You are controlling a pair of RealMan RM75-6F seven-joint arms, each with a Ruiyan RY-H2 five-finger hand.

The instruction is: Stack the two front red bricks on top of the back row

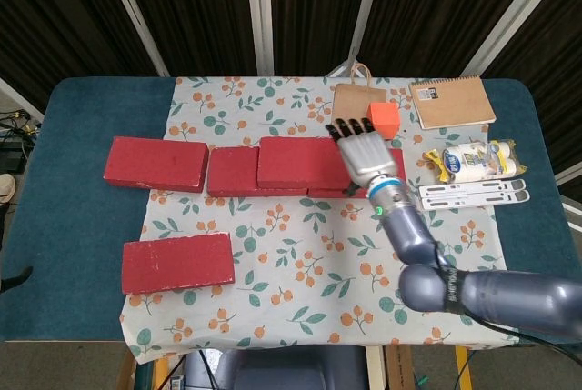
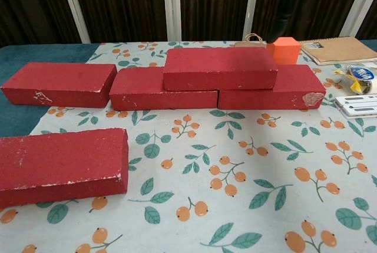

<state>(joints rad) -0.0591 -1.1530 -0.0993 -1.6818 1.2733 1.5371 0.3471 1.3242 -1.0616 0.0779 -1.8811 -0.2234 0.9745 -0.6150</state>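
The bricks [image 2: 220, 68] are matt red and rough-grained, chipped pale at some corners. The cloth [image 2: 247, 170] is printed and smooth. The hand [image 1: 366, 155] is grey, metallic-looking, with dark fingertips. The bag [image 1: 348, 108] and notebook [image 1: 451, 102] are of brown paper.

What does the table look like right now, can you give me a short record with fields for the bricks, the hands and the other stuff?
stacked brick: stacked brick lies across the seam of two back-row bricks
back row: three bricks, leftmost bare on top
front brick: front brick still on the cloth, front left
right hand: right hand raised, fingers spread, holding nothing
left hand: only a dark fingertip visible, at the left edge
other items: orange cube, notebook, paper bag
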